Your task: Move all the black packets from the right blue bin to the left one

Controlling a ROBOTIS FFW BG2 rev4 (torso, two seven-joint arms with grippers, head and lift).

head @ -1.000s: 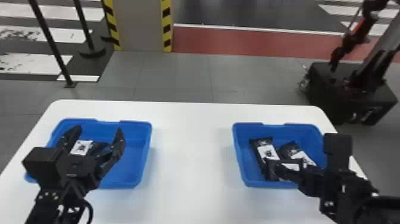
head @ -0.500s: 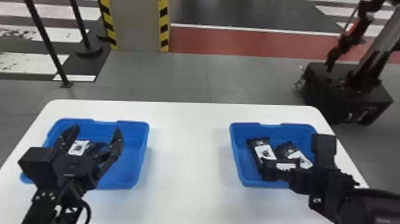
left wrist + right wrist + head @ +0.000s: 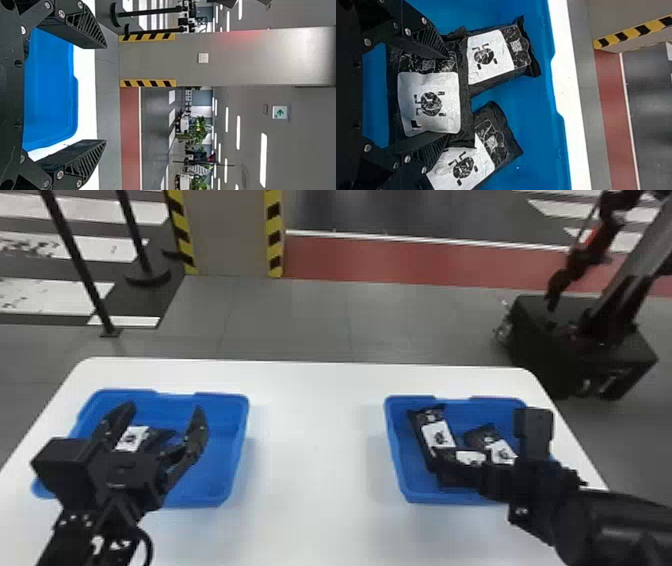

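My left gripper (image 3: 164, 410) hangs open over the left blue bin (image 3: 235, 460), where a black packet with a white label (image 3: 132, 438) lies. In the left wrist view the left gripper (image 3: 104, 94) has nothing between its fingers. At the right blue bin (image 3: 395, 460), my right gripper (image 3: 465, 471) is low over the front part. The right wrist view has the right gripper (image 3: 447, 96) closing on a black packet (image 3: 430, 103), its label creased. Two more packets lie beyond and beside it: one (image 3: 492, 55) and another, angled and partly covered (image 3: 464, 164).
Both bins stand on a white table (image 3: 315, 430), with bare tabletop between them. Past the far edge are a striped pillar (image 3: 227, 235), stanchion poles (image 3: 75, 260) and a black wheeled base (image 3: 580, 345) on the floor.
The right gripper has shifted a little left over the right bin, towards the packets. My left gripper stays over the left bin, with no clear change.
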